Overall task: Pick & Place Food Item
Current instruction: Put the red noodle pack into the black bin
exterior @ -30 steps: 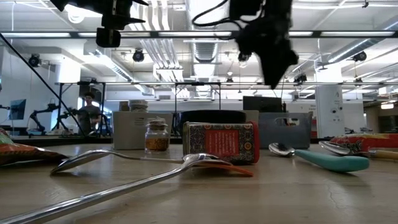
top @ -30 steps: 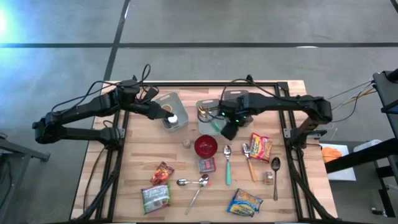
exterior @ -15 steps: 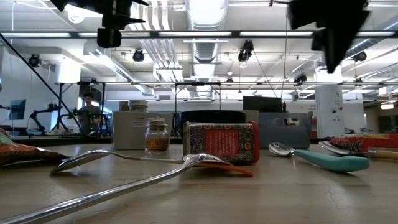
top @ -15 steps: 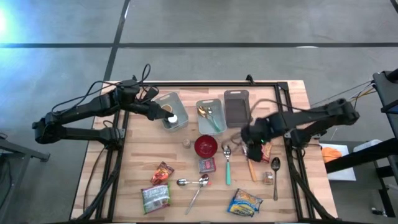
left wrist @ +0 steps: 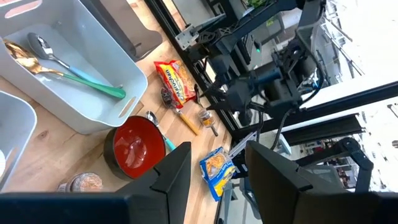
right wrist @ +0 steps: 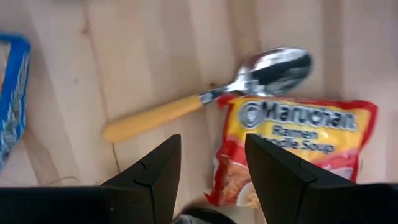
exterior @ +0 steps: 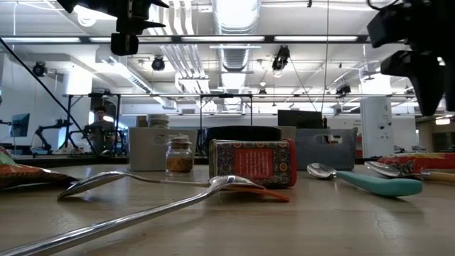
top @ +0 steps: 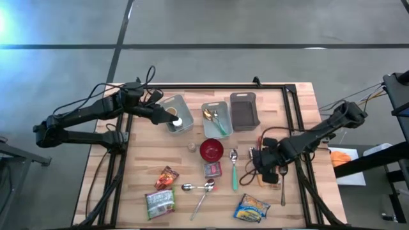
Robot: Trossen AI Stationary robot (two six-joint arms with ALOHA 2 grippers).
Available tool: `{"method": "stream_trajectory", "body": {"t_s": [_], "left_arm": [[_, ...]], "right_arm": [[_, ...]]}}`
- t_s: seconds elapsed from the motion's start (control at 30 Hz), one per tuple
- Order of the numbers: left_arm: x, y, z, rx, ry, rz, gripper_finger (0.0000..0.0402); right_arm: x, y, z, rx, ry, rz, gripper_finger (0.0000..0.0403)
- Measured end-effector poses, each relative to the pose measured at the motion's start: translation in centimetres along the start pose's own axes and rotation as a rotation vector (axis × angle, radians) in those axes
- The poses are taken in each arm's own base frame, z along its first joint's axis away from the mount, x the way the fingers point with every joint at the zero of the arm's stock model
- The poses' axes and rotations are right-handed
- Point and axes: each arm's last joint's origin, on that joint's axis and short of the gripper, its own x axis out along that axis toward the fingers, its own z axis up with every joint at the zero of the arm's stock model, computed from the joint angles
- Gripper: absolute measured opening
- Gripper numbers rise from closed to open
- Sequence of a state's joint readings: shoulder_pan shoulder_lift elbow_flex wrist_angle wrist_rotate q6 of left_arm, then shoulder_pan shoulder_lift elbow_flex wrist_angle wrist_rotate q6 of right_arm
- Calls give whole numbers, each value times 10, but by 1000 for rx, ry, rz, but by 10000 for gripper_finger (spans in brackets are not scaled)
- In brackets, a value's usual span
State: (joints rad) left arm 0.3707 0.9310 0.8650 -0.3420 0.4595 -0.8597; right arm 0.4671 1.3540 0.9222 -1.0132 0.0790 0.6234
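Right gripper hovers over red-yellow ramen noodle packet on wooden table, jaws apart, empty; packet edge lies between fingers, beside yellow-handled metal spoon. Left gripper parked above grey bin, jaws apart.

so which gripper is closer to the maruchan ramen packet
Right. The right gripper hangs open just over the ramen packet; the left gripper is open above the far-left bin.
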Motion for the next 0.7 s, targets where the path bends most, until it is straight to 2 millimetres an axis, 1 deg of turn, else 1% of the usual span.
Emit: {"method": "stream_trajectory", "body": {"t_s": [0.13,0.43,0.7], "left_arm": [[0,0,0,0,0,0,157],[0,0,0,-1,2,2,157],[0,1,0,2,4,5,157]], "right_arm": [[14,9,3,-47,30,-26,176],[45,13,10,-67,68,-197,176],[59,17,14,-79,78,-230,176]]}}
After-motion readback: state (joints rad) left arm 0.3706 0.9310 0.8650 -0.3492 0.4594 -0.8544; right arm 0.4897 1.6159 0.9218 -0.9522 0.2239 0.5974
